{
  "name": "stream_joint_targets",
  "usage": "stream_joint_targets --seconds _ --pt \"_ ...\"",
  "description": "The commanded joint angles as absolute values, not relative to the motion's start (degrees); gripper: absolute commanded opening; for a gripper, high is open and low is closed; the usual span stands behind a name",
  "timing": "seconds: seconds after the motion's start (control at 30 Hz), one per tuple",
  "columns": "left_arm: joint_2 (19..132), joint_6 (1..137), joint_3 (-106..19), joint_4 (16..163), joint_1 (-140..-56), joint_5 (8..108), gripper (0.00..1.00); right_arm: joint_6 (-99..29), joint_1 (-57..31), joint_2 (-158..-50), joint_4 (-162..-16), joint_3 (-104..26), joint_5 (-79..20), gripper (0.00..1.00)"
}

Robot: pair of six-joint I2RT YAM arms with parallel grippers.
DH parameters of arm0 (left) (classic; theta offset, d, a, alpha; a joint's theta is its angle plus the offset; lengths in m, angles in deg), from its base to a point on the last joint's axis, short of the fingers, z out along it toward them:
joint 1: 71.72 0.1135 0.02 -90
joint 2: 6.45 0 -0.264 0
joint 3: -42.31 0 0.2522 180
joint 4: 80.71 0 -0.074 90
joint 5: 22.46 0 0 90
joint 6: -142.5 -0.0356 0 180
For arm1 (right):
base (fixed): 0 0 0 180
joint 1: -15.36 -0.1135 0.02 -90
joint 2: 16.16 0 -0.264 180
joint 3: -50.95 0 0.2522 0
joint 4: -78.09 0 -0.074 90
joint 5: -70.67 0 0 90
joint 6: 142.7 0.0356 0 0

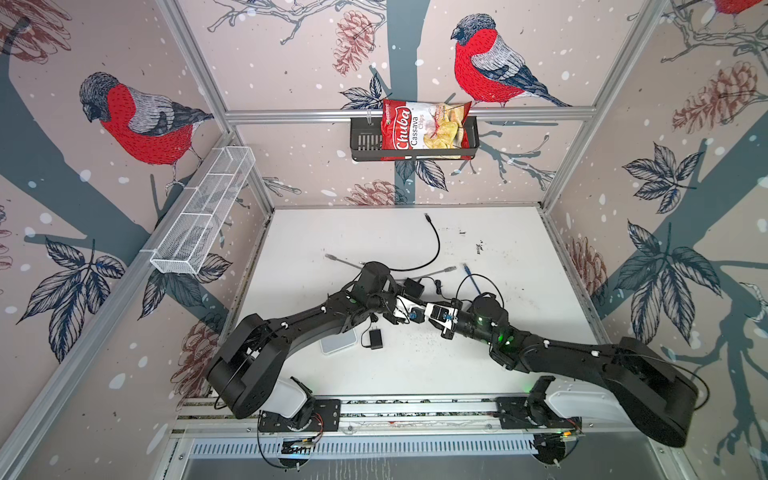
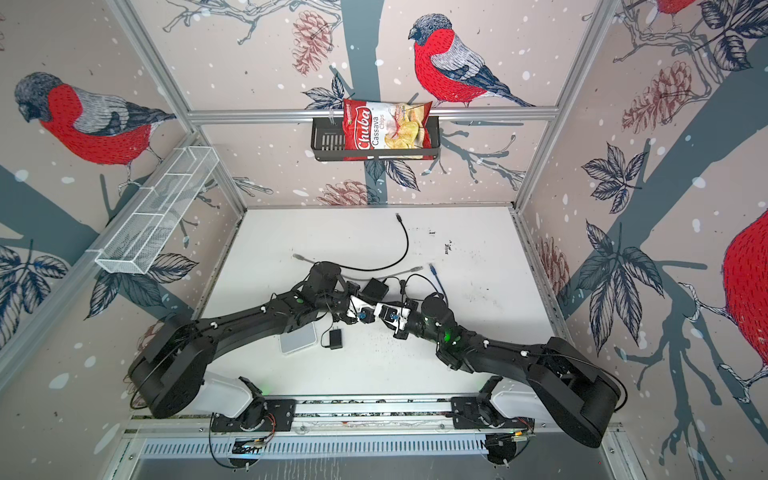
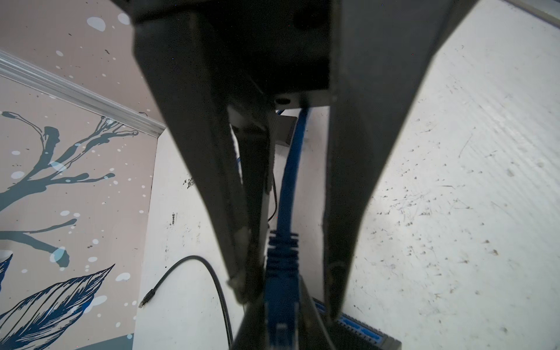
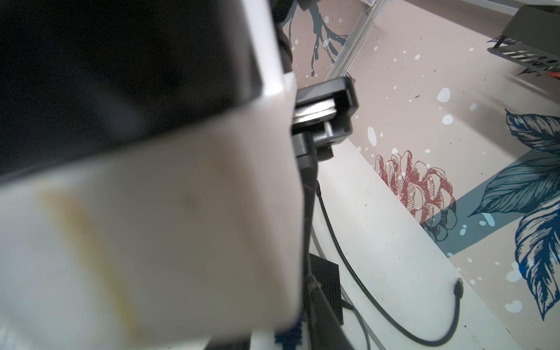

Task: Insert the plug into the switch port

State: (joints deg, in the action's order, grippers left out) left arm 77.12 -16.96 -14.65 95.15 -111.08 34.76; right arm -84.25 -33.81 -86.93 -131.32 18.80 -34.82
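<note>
The blue plug (image 3: 281, 288), with its ribbed boot and blue cable (image 3: 291, 169), hangs between the fingers of my left gripper (image 3: 288, 306), which is shut on it. My right gripper (image 1: 428, 312) meets the left gripper (image 1: 411, 314) tip to tip over the middle of the table. Its two dark fingers (image 3: 315, 321) are closing in on both sides of the plug's front end. The left gripper's white body blocks most of the right wrist view, where a bit of blue boot (image 4: 288, 333) shows. The black switch (image 3: 360, 328) with its blue port row lies just beyond the fingertips, in both top views (image 1: 412, 286) (image 2: 375, 287).
The blue cable's other end (image 1: 466, 268) lies on the table by the right arm. A black cable (image 1: 436, 249), a grey cable (image 1: 336, 258), a black adapter (image 1: 374, 338) and a flat white box (image 1: 338, 343) lie near the left arm. A chips bag (image 1: 424, 126) sits in the wall basket.
</note>
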Motion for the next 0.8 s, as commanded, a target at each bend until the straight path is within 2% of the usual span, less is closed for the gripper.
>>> stream_joint_targets --seconds 0.0,0.33,0.53,0.63,0.77 --pt "76.61 -16.94 -15.02 95.28 -111.19 33.44 0.04 -84.44 -33.95 -86.56 -131.71 19.17 -34.36 0.29" --pt "76.39 -16.85 -15.01 95.32 -111.19 33.24 0.04 -84.69 -33.95 -87.71 -132.84 18.36 -34.19 0.22" --pt "76.30 -16.85 -14.78 95.56 -111.19 33.43 0.05 -85.04 -33.96 -89.49 -131.99 18.03 -34.10 0.09" --pt "76.35 -16.76 -14.65 95.57 -111.19 34.13 0.08 -84.70 -34.03 -89.88 -131.99 18.18 -34.10 0.06" --pt "76.13 -16.18 -13.95 96.23 -111.19 35.17 0.26 -83.68 -34.03 -89.98 -132.66 18.97 -33.40 0.04"
